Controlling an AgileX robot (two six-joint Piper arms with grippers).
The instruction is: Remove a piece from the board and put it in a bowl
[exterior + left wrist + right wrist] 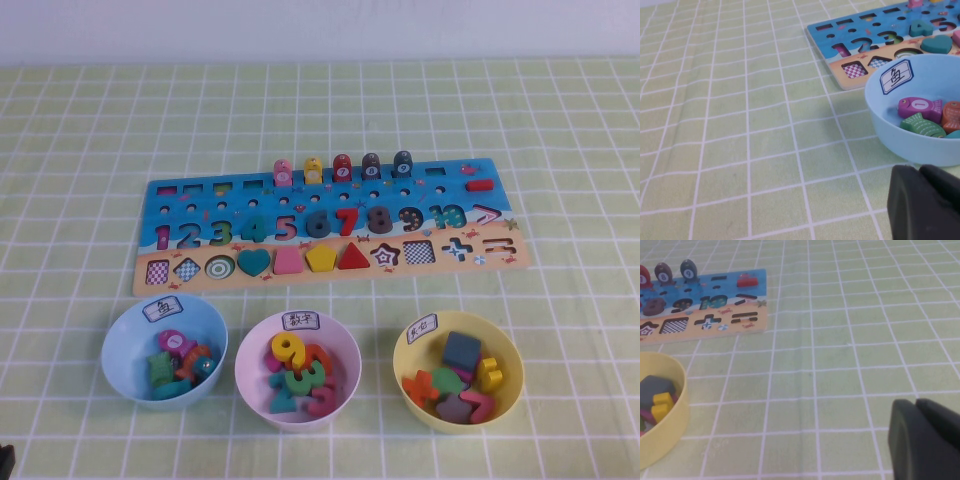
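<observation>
Wooden shapes fill about half of the board (pixel 160 195), which lies flat mid-worktop (pixel 100 120) with its tan strip towards the robot, so the shape row is the nearest to reach. In that row the star slot (pixel 385 255), just right of the red triangle (pixel 352 257), shows only its patterned floor; nothing sits in it.

Three bowls stand in a line just in front of the board, each with a handwritten label for sorting. The blue bowl (pixel 112 345) holds fish, the pink bowl (pixel 245 350) numbers, and the yellow bowl (pixel 519 365) mixed shapes. A dull purple-brown piece (pixel 456 407) lies low in the yellow bowl, among the orange-red, yellow and dark blue blocks. Its outline is partly hidden, but I judge it to be the star from the empty slot, so the transfer looks done.

Both arms are drawn back to the near edge, probably to leave the camera a clear look at the result. The left gripper (pixel 921 200) hangs low over bare cloth, near the blue bowl and apart from it. The right gripper (pixel 917 435) hangs over bare cloth off the yellow bowl's outer side, well apart from the board. Neither carries anything visible; both are closed.
</observation>
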